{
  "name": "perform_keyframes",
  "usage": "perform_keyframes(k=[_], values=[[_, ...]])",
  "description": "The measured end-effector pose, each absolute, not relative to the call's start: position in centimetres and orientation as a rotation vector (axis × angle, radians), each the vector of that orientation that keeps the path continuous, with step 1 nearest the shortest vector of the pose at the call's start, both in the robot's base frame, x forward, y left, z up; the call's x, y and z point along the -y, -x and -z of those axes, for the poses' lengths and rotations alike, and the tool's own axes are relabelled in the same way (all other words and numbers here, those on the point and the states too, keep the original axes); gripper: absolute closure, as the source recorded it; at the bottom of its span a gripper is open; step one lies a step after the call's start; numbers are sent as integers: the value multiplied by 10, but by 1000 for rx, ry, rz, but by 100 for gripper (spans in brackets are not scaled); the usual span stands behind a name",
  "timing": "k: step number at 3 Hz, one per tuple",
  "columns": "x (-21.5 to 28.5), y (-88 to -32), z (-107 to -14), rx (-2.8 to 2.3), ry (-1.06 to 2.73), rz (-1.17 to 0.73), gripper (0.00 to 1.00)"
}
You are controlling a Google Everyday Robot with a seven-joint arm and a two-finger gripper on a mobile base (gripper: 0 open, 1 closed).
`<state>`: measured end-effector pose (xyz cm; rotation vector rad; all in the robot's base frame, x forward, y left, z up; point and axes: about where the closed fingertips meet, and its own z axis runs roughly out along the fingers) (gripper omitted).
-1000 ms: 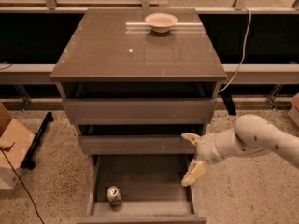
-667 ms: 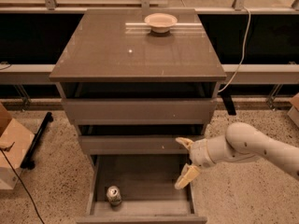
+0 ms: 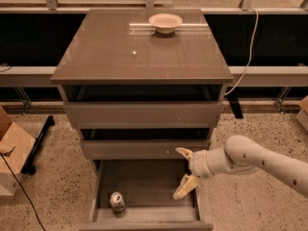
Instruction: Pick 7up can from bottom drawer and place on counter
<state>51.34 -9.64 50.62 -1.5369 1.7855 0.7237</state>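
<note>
The 7up can (image 3: 116, 201) stands upright at the front left of the open bottom drawer (image 3: 149, 191), its silvery top showing. My gripper (image 3: 183, 172) is open and empty, its two pale fingers (image 3: 185, 187) spread apart over the right side of the drawer, well to the right of the can and not touching it. The white arm (image 3: 260, 160) comes in from the right. The counter (image 3: 144, 47) is the glossy grey-brown cabinet top above.
A pale bowl (image 3: 165, 21) sits at the back of the counter. Two closed drawers (image 3: 144, 114) are above the open one. A cardboard box (image 3: 12, 153) stands on the speckled floor at the left. A white cable (image 3: 245, 66) hangs at the right.
My gripper has moved left and a little down over the open bottom drawer, nearer the can. The can has not moved.
</note>
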Motion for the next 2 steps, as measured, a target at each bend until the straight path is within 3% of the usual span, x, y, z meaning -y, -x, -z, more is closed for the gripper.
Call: perform_keyframes(k=[2], values=[[57, -509, -456, -1731, 1482, -766, 0]])
